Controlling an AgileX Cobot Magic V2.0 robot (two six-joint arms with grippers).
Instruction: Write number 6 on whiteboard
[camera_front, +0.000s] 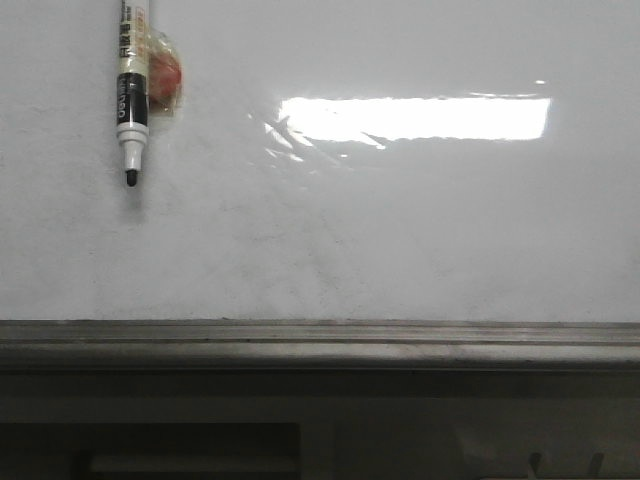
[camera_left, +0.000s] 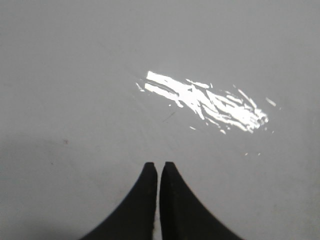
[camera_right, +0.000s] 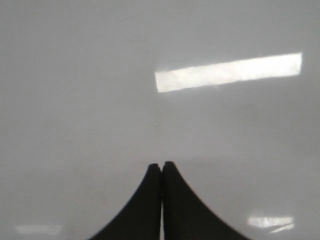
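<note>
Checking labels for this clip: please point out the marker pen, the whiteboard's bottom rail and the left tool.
marker pen (camera_front: 132, 95): front view, on its labelled barrel.
bottom rail (camera_front: 320, 343): front view, on the grey metal strip under the whiteboard (camera_front: 400, 240).
left tool (camera_left: 158, 170): left wrist view, midway between its black fingertips.
</note>
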